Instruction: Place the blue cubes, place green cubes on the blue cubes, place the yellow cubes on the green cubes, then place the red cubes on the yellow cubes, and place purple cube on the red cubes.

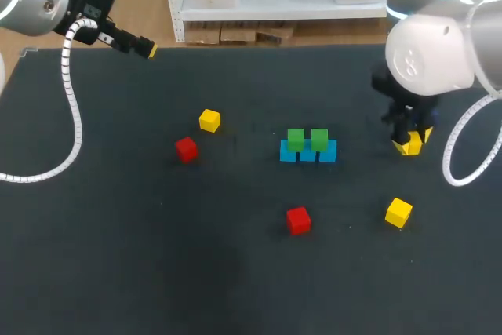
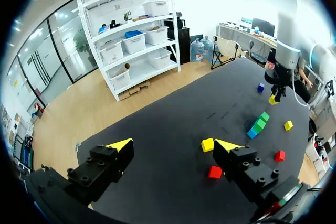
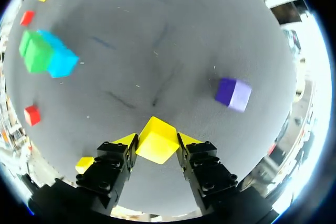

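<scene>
A row of blue cubes (image 1: 307, 152) lies at the table's middle with two green cubes (image 1: 307, 140) on top. My right gripper (image 3: 156, 140) is shut on a yellow cube (image 3: 156, 139), low over the table at the right (image 1: 409, 145). A purple cube (image 3: 233, 94) lies just ahead of it, hidden by the arm in the head view. Other yellow cubes lie at the left (image 1: 209, 121) and front right (image 1: 398, 213). Red cubes lie at the left (image 1: 186, 149) and front middle (image 1: 298, 220). My left gripper (image 1: 149, 49) hangs open and empty over the far left edge (image 2: 175, 145).
The dark table (image 1: 118, 256) has wide free room at the front left and along the back. My right arm (image 1: 427, 52) stands over the right side, its white cable (image 1: 459, 151) looping down beside the gripper.
</scene>
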You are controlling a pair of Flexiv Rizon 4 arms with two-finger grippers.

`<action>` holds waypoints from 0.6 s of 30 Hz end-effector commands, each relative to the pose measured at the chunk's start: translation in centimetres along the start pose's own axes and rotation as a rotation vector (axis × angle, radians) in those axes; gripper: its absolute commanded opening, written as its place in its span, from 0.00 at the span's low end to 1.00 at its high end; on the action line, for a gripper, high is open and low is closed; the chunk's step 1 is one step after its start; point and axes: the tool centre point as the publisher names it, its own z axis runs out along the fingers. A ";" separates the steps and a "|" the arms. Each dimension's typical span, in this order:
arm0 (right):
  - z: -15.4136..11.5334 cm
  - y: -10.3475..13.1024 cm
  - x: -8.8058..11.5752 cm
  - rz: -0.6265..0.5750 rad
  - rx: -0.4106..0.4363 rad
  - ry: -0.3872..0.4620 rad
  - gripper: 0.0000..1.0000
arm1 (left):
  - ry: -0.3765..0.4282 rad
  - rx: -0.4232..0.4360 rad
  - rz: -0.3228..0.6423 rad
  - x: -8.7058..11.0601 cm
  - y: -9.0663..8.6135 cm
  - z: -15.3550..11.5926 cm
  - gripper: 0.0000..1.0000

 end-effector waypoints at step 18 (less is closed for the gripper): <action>-10.8 7.2 -1.7 -0.778 0.158 -0.076 0.00 | -0.004 0.004 0.002 0.1 0.1 0.0 1.00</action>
